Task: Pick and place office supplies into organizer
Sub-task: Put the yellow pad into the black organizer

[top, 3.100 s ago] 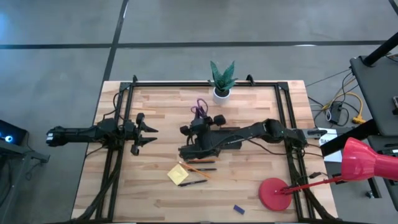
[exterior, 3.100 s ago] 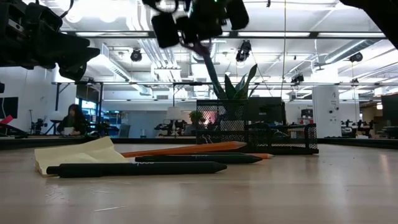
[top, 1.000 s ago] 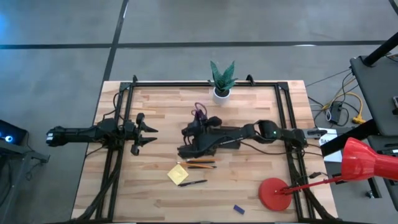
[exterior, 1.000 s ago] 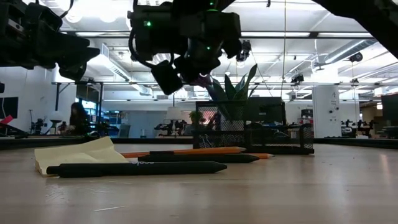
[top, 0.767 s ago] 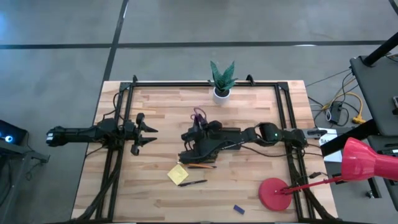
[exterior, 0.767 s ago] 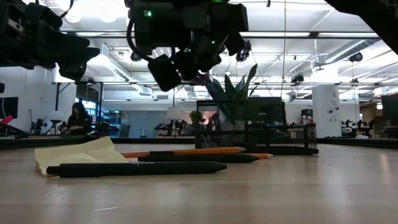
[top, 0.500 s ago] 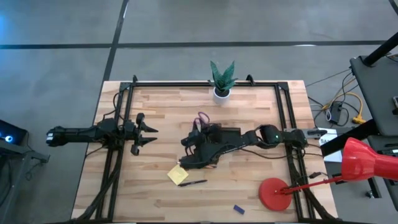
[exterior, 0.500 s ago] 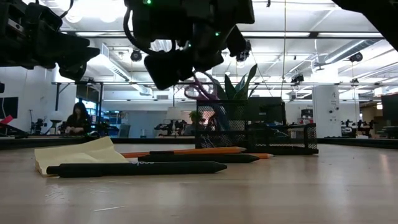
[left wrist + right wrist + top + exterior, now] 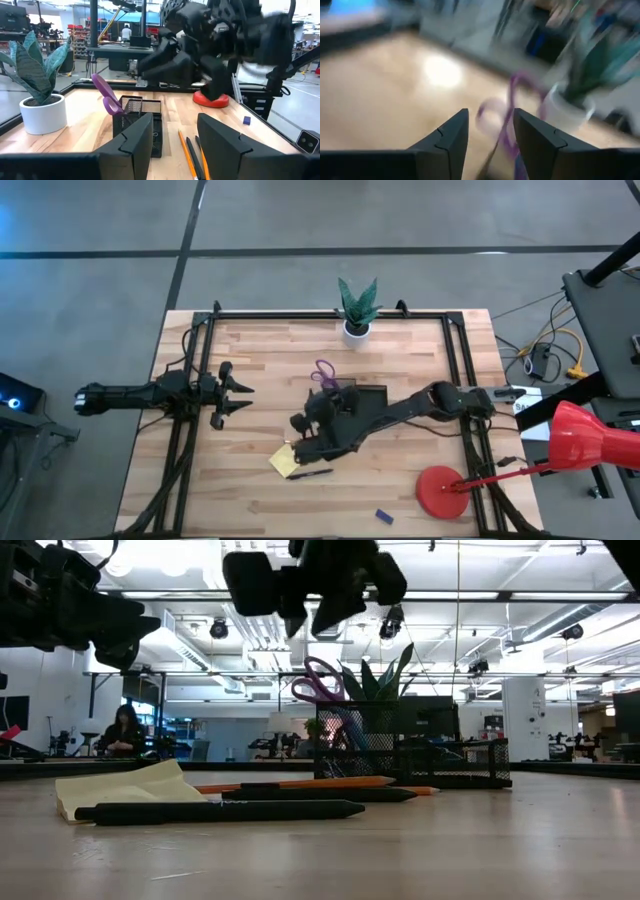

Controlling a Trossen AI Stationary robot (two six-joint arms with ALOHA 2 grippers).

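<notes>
**Q:** What was closest to the front edge?

**Me:** The small blue eraser (image 9: 383, 517), lying alone, w/ the red lamp base (image 9: 443, 490) near it on the right. Next back I saw the black pen (image 9: 220, 811) flat on the table (image 9: 250, 350) & the yellow sticky pad (image 9: 283, 462) just beside it. Behind those, in the low view, lay an orange pencil (image 9: 300, 781) & a dark one (image 9: 320, 796), roughly parallel.

**Q:** And your right gripper?

**Me:** The right gripper (image 9: 303, 445) hung above that pencil area, clear of the wood. Its fingers (image 9: 452, 135) stood apart w/ nothing between them, so it was carrying nothing.

**Q:** The scissors?

**Me:** The purple-handled scissors (image 9: 324, 371) stood blades-down in the black mesh organizer (image 9: 372, 395), handles sticking up & tilted. From the left wrist cam they sat in the taller mesh section. They were apart from the gripper, not touching it.

**Q:** Left arm?

**Me:** It was parked at the left side. The left gripper (image 9: 240, 393) was off the table w/ jaws spread & empty, pointing toward the organizer.

**Q:** Farther back?

**Me:** The potted plant (image 9: 358, 305) stood at the far edge, behind the organizer. Beyond the table I saw a person (image 9: 125, 730) seated in the room, too small to tell more
</notes>
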